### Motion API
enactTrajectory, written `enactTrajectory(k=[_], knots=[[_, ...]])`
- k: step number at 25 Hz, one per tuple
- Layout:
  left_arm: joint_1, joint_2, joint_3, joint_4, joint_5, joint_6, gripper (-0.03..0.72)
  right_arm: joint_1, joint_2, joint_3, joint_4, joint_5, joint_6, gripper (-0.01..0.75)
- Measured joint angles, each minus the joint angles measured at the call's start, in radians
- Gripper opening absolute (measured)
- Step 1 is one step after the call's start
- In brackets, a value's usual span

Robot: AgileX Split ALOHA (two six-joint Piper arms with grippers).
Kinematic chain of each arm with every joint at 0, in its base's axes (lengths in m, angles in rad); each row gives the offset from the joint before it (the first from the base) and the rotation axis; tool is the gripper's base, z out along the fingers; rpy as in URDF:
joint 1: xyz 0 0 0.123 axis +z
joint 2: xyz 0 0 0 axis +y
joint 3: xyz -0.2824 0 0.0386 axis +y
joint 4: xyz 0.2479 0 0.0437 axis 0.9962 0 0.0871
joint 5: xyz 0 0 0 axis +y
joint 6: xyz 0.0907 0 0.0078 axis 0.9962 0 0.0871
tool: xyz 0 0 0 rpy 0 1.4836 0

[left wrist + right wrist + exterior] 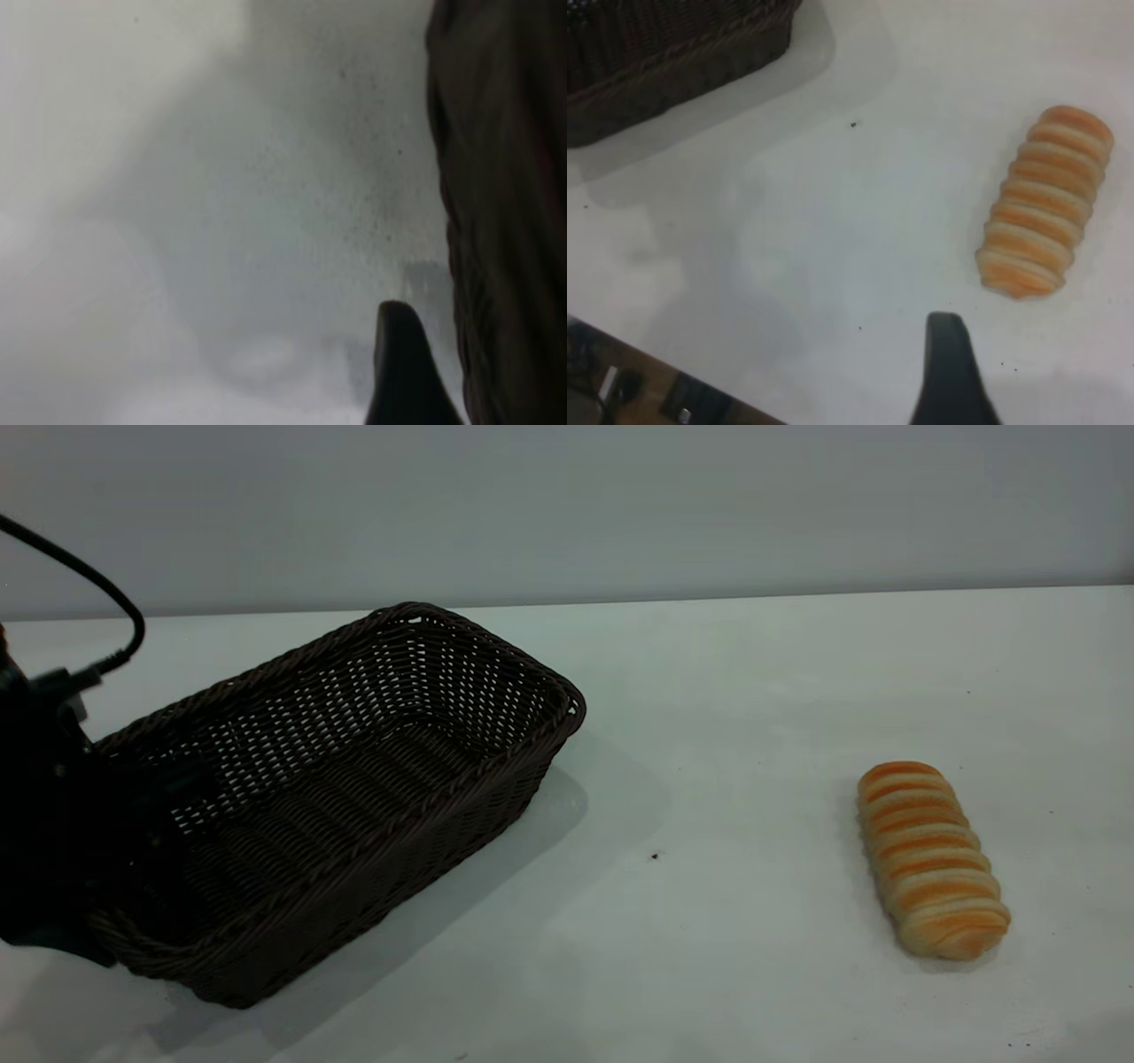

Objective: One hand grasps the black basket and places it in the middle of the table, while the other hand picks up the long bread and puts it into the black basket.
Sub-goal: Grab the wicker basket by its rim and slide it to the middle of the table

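The black basket [354,762] lies at the table's [709,957] left with a shadow under it. My left gripper [111,824] is closing on the basket's left short wall, one finger inside it. In the left wrist view one finger [399,363] stands close beside the woven wall [505,177], which hides the other finger. The long bread [930,859] lies flat at the right, apart from the basket. My right gripper [1032,381] hovers open short of the bread [1045,199], touching nothing. Only one of its fingers [948,372] shows. The basket's corner [656,62] shows farther off.
A small dark speck [655,856] marks the white top between basket and bread. The right wrist view shows the table's edge, with dark gear on the floor [682,403] below it. A plain grey wall [620,505] stands behind the table.
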Motion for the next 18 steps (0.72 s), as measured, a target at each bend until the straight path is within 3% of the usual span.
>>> enactTrajectory(k=[5, 10, 18], knots=[[0.0, 0.022, 0.0, -0.046, -0.02, -0.003, 0.456, 0.0, 0.0, 0.0, 0.0, 0.0, 0.0, 0.506], [0.0, 0.022, -0.002, -0.082, -0.022, -0.015, 0.233, 0.0, 0.0, 0.0, 0.0, 0.0, 0.0, 0.506], [0.0, 0.023, -0.006, -0.125, -0.011, -0.01, 0.228, 0.0, 0.0, 0.0, 0.0, 0.0, -0.001, 0.506]])
